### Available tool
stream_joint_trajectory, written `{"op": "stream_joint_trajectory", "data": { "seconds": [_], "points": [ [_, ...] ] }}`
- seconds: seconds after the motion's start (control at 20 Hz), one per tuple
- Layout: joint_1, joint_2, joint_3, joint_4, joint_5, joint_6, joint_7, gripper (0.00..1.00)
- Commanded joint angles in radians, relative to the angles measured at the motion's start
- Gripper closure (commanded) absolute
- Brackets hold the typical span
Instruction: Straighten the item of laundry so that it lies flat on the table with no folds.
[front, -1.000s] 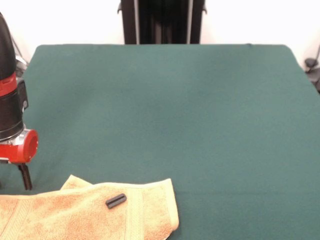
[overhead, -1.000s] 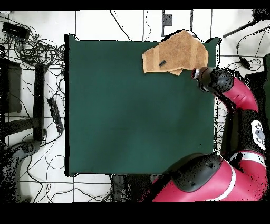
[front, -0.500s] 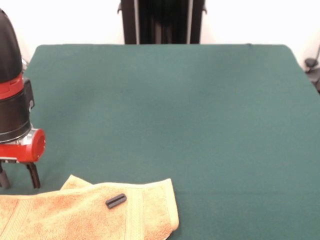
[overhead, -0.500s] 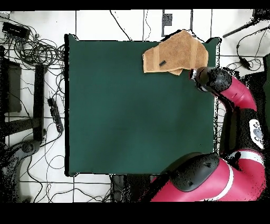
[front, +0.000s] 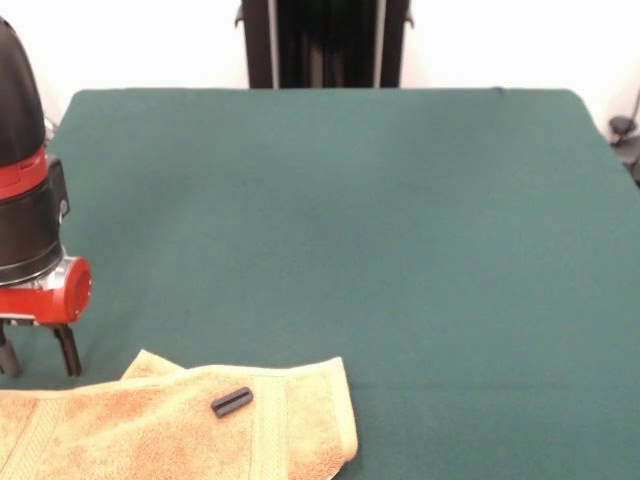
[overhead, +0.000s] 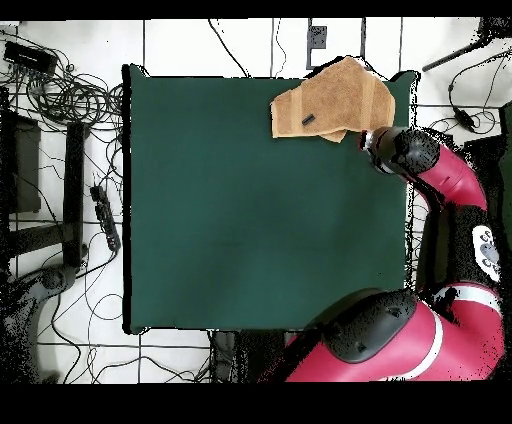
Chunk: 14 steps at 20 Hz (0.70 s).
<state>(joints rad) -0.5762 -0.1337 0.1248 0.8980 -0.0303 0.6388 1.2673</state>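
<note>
Table (front: 400, 250) bare beyond cornered towel (front: 150, 425)

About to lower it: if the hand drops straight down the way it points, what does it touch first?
Probably the green table, just beyond the orange towel's folded edge; the open hand hangs close by, though depth is unclear.

Towel (front: 170, 425) cut off by front view's edge.

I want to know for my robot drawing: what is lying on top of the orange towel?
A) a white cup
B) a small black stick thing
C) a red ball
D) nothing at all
B: a small black cylinder lies on the orange towel, near its ribbed band at the table's edge.
</note>
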Motion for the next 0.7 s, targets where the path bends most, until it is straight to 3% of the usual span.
{"op": "stream_joint_trajectory", "data": {
  "seconds": [0.05, 0.4, 0.55, 0.7],
  "points": [
    [0.043, 0.020, 0.107, 0.079, 0.000, 0.117, 0.004, 0.00],
    [0.057, 0.025, 0.110, 0.040, 0.006, 0.176, -0.002, 0.00],
    [0.030, 0.029, 0.183, 0.044, 0.016, 0.157, -0.089, 0.00],
    [0.030, 0.065, 0.230, -0.022, 0.040, 0.206, -0.105, 0.00]
  ]
}}
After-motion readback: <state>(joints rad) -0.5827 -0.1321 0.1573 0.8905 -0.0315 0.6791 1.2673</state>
